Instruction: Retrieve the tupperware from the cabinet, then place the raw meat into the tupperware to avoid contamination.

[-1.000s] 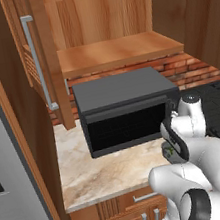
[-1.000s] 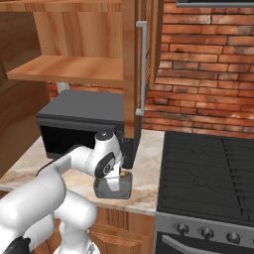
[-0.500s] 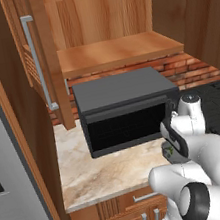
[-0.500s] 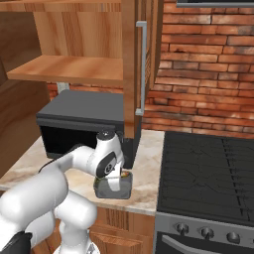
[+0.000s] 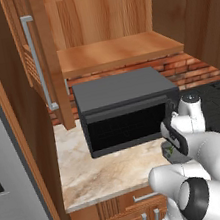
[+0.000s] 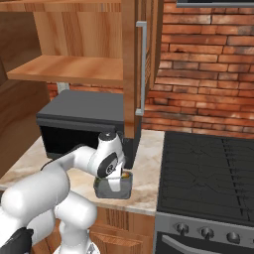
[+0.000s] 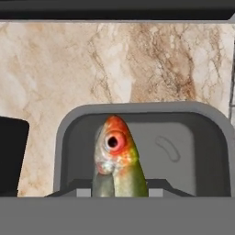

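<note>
Jaws point(image 6: 118, 184) clamped on raw meat point(image 7: 117, 158), head-up over tupperware point(image 7: 202, 151) near desk point(image 5: 99, 172) front edge. Lower fully inside walls, then release.

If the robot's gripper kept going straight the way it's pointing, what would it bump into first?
The gripper points down into the tupperware with the raw meat in its jaws. Going straight on, the fish's head would probably touch the tub's grey floor first, though how near it is I can't tell.

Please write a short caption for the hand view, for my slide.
Fish held head-first over the grey tub on the marble counter.
</note>
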Tool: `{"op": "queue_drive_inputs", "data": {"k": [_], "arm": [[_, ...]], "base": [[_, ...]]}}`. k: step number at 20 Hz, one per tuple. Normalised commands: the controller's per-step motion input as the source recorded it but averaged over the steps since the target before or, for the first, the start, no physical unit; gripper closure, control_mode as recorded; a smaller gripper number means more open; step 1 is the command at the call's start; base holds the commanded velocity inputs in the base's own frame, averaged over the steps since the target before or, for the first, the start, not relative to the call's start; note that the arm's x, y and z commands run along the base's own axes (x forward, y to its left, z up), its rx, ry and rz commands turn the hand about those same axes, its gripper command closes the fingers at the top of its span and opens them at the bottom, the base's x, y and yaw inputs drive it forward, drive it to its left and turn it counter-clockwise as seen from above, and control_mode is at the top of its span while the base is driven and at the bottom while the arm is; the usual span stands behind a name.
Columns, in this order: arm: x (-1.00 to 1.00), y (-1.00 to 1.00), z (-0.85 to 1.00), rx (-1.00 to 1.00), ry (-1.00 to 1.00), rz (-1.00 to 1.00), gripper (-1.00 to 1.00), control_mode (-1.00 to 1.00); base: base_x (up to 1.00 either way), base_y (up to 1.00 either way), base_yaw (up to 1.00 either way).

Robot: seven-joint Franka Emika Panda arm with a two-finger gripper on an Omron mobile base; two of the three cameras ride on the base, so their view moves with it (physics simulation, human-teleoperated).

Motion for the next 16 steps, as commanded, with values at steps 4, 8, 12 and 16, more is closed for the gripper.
{"op": "queue_drive_inputs", "data": {"k": [4, 8, 12, 16], "arm": [[0.00, 0.00, -0.11, 0.00, 0.00, -0.01, 1.00, -1.00], [0.00, 0.00, -0.10, 0.00, 0.00, -0.01, 1.00, -1.00], [0.00, 0.00, -0.09, 0.00, 0.00, -0.01, -1.00, -1.00], [0.01, 0.00, -0.05, 0.00, 0.00, -0.01, -1.00, -1.00]], "base": [[0.00, 0.00, 0.00], [0.00, 0.00, 0.00], [0.00, 0.00, 0.00], [0.00, 0.00, 0.00]]}}
